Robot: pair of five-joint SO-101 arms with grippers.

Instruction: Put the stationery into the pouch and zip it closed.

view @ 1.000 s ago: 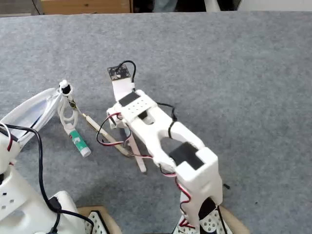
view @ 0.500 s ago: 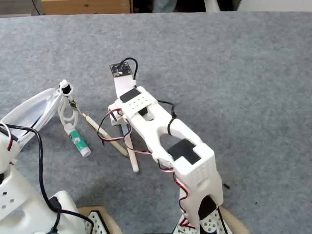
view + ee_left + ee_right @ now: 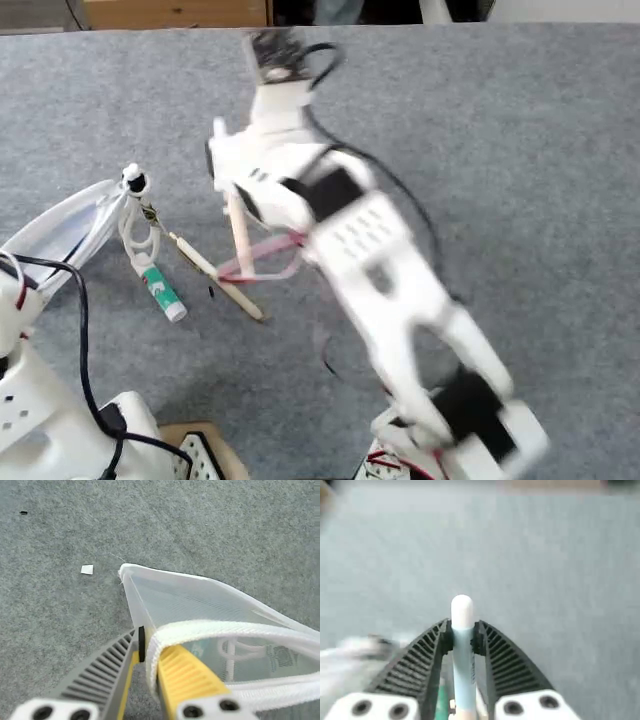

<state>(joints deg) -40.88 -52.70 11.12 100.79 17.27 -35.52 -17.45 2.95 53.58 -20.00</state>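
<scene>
In the left wrist view, my left gripper (image 3: pixel 143 643) is shut on the white rim of the mesh pouch (image 3: pixel 200 602). The pouch (image 3: pixel 62 232) lies open at the table's left edge. My right gripper (image 3: pixel 462 630) is shut on a white pen (image 3: pixel 462 615). From above, the pen (image 3: pixel 238 234) hangs below that gripper (image 3: pixel 232 198), above the table and to the right of the pouch. A green and white glue stick (image 3: pixel 162 291), a wooden pencil (image 3: pixel 216 279) and a white loop (image 3: pixel 137 232) lie on the felt by the pouch's mouth.
Grey felt covers the table (image 3: pixel 500 150), with free room on the right and far sides. A black cable (image 3: pixel 82 330) runs along the left arm's base. A small white scrap (image 3: pixel 87 569) lies beyond the pouch's corner.
My right arm has lifted the pen off the felt and swung up and away toward the far side. The pouch, glue stick, pencil and left arm have stayed put.
</scene>
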